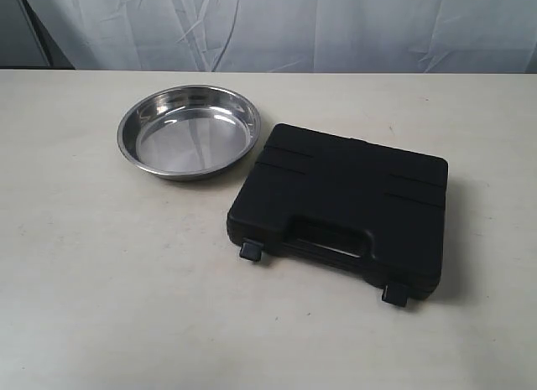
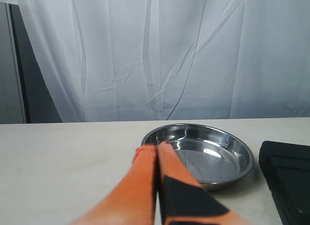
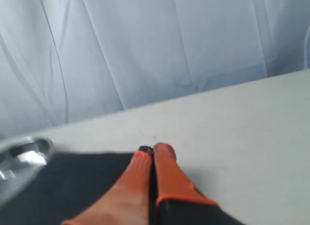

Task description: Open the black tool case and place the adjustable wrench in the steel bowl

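Observation:
The black tool case [image 1: 342,207] lies closed on the table, handle and two latches toward the front; it also shows as a dark edge [image 2: 288,181] and a dark slab [image 3: 63,186]. The steel bowl [image 1: 188,131] stands empty to its left, also seen from the left wrist [image 2: 201,152] and, blurred, from the right wrist [image 3: 22,159]. The adjustable wrench is hidden. My left gripper [image 2: 156,147] is shut and empty, high and well back from the bowl. My right gripper [image 3: 152,150] is shut and empty high up, well back from the case. Neither gripper appears in the exterior view.
A pale table [image 1: 101,273] carries both objects. A white curtain [image 1: 277,25] hangs behind its far edge. A dark panel [image 2: 29,84] stands at the curtain's side.

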